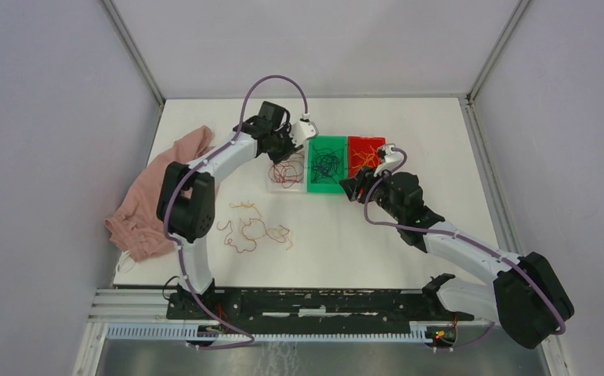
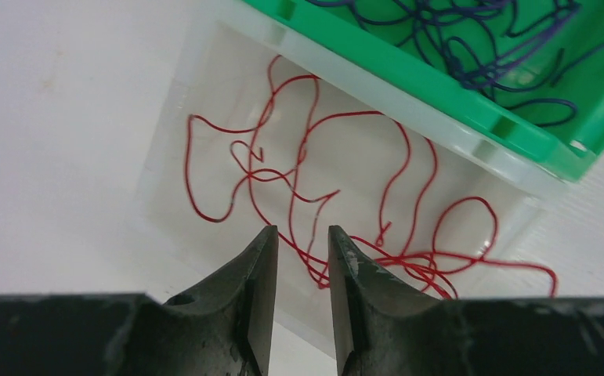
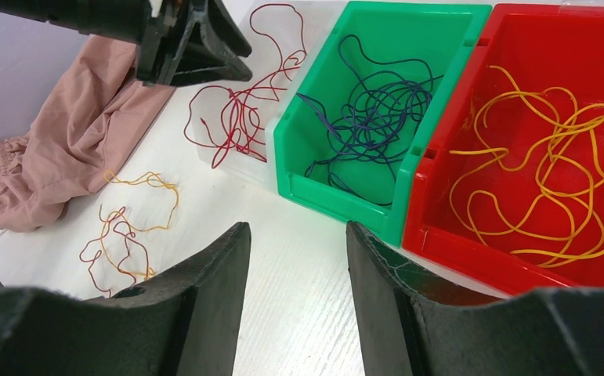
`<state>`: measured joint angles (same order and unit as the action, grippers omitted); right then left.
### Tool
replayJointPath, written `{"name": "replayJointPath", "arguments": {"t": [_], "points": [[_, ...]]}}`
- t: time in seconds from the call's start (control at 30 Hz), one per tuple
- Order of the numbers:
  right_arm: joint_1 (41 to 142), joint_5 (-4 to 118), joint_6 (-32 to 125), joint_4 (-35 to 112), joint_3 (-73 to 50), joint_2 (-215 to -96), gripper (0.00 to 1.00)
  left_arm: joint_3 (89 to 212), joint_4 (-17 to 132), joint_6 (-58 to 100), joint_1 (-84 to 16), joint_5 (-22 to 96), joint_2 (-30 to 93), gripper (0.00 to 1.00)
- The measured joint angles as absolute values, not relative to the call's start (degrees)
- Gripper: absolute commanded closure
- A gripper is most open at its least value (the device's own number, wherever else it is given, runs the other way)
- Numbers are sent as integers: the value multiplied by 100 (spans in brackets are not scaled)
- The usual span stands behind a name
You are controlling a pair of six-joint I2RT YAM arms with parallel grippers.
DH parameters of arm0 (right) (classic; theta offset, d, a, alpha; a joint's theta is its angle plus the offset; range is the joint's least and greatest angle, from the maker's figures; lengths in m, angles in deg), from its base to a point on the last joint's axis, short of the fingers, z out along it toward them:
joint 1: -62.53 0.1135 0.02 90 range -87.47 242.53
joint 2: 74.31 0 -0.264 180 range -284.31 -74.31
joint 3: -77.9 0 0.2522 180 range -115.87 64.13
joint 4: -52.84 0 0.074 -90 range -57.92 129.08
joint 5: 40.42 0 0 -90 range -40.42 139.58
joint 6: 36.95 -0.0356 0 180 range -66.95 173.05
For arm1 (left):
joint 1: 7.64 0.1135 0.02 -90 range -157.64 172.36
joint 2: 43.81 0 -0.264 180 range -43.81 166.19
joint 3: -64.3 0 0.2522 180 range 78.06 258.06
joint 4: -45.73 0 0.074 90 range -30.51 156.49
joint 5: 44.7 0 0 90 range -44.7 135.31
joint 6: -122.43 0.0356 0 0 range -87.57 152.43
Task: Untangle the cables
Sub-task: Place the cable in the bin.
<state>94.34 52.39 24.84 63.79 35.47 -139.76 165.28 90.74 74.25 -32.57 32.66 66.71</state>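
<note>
Jaws of L gripper (image 2: 302,231) narrow, nothing pinched, above thin red cables (image 2: 412,260), looped w/ no single axis, in clear plastic tray (image 2: 204,94) left of green bin (image 3: 338,200); R gripper (image 3: 296,231) half-open, empty.

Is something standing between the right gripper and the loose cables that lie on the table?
Nothing visible does. Only bare table lies between the right gripper and the loose cables; the green bin stands beside that path, not across it.
</note>
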Motion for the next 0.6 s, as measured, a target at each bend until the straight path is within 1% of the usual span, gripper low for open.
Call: {"name": "replayJointPath", "arguments": {"t": [0.23,0.33,0.37,0.43,0.53,0.6], "points": [[9434,5265,2458,6390,3547,-14016,45,16532,8412,7016,-3264,3762,6910,64],[9434,5398,2443,6392,3545,-14083,42,16576,8523,6900,-3262,3762,6925,60],[9434,5462,2443,6392,3545,-14099,41,16628,8610,6874,-3262,3740,6923,56],[9443,5643,2469,6390,3516,-14149,40,16744,8853,6843,-3216,3598,6892,44],[9554,5857,2563,6388,3346,-14319,40,16967,9410,6824,-3122,3275,6744,25],[9753,5945,2661,6383,3175,-14488,39,17223,9977,6806,-2951,2914,6553,20]]}}
